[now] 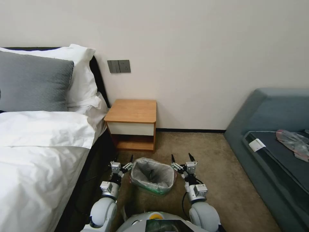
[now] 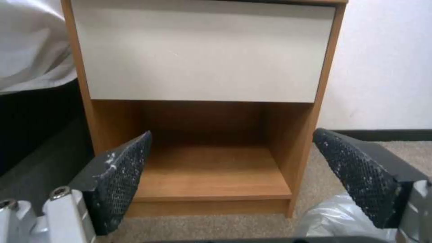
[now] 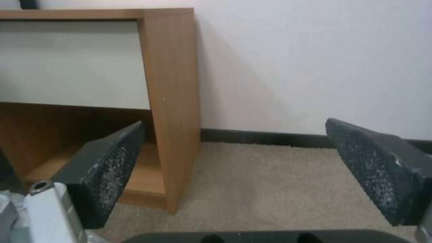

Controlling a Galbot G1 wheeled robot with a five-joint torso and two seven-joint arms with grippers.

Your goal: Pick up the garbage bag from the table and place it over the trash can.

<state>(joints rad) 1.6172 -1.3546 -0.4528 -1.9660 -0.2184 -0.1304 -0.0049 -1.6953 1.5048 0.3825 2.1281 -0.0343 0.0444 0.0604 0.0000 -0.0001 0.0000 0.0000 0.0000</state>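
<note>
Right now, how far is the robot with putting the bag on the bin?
Nearly finished, it seems. The garbage bag already lines the trash can, its edge folded over the rim. The table top is bare. Nothing is in hand: the left gripper and right gripper are open on either side of the can. Little seems left except perhaps drawing the arms away.

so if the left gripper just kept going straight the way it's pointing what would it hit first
Probably the table: the open left gripper points at its low shelf opening, with only carpet between, though depth is hard to judge.
</note>
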